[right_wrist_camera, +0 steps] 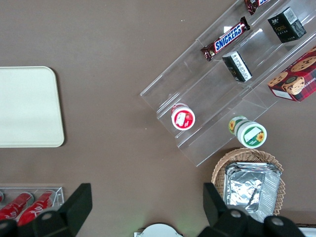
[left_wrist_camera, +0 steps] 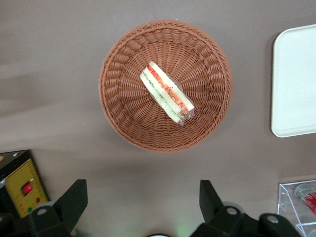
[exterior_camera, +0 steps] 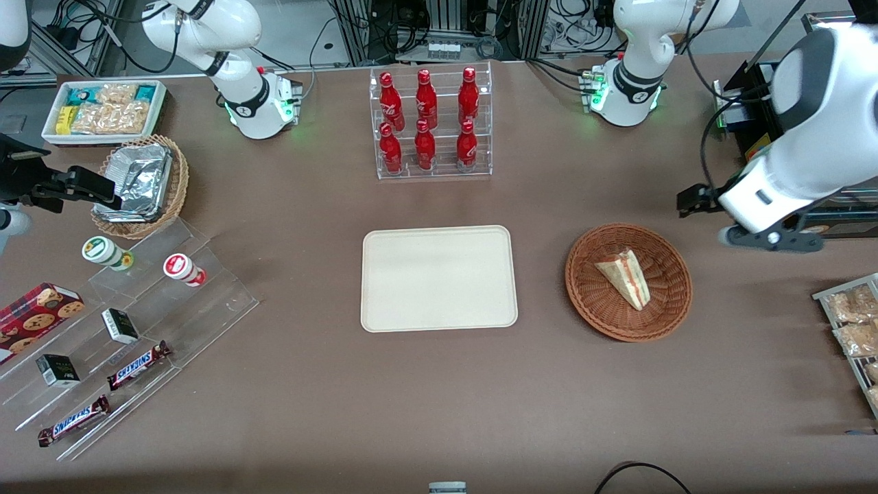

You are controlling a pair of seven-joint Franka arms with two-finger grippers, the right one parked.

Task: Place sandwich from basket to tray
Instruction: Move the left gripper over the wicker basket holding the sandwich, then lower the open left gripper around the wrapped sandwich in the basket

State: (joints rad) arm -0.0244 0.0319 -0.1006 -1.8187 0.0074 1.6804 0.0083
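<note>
The sandwich [exterior_camera: 625,278] [left_wrist_camera: 167,93], a white-bread wedge with red and green filling, lies in the middle of the reddish-brown wicker basket [exterior_camera: 590,302] [left_wrist_camera: 118,113]. Beside the basket, toward the parked arm's end of the table, sits the cream tray [exterior_camera: 439,278] [left_wrist_camera: 296,84] [right_wrist_camera: 27,106] with nothing on it. My left gripper [exterior_camera: 696,200] [left_wrist_camera: 143,192] hangs open high above the table. It is just off the basket's rim, farther from the front camera, and nothing is between its fingers [left_wrist_camera: 74,200].
A clear rack of red bottles [exterior_camera: 432,123] stands farther from the front camera than the tray. Toward the parked arm's end are a stepped acrylic shelf of snacks [exterior_camera: 137,322], a foil-lined tan basket [exterior_camera: 140,185] and a white bin [exterior_camera: 103,110]. Snack packets [exterior_camera: 854,322] lie at the working arm's end.
</note>
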